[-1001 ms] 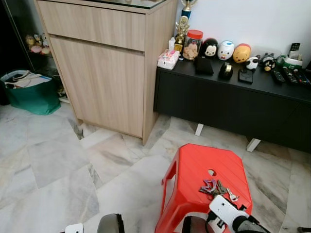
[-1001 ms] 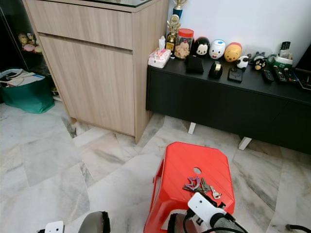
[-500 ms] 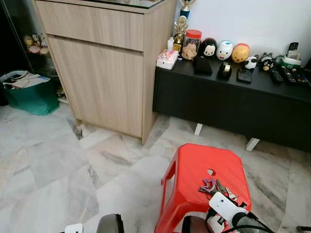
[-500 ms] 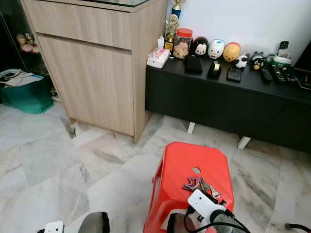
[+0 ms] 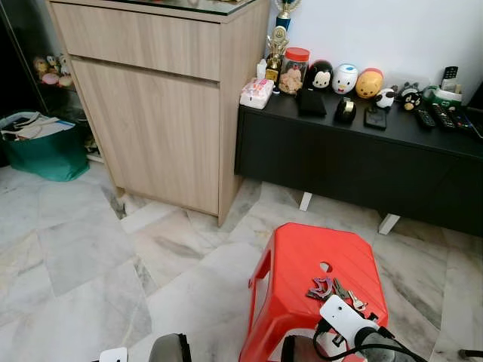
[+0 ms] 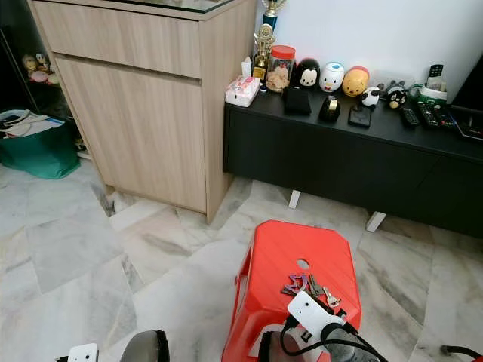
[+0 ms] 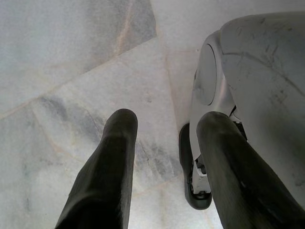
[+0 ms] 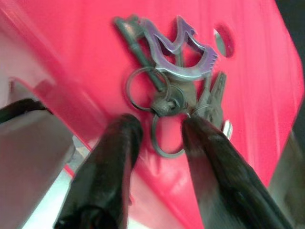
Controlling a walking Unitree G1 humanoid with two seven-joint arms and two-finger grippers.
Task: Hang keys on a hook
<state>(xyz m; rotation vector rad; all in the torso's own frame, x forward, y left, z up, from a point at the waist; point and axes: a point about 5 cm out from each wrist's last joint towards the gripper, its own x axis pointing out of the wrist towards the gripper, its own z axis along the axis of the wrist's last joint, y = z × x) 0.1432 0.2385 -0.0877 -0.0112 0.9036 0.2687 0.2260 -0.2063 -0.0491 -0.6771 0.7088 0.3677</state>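
Head views bright, evenly lit, soft indoor light; no hard shadows on the marble floor, only a faint sheen. Sharp throughout, mild wide-angle bend at the edges. Red stool saturated, slight gloss on top. Dark recess beside the wooden cabinet falls into shade. Left wrist view: pale, flat light, floor soft, near black fingers blurred. Right wrist view: keys fairly crisp, fingers out of focus, red washing pinkish at the margins.
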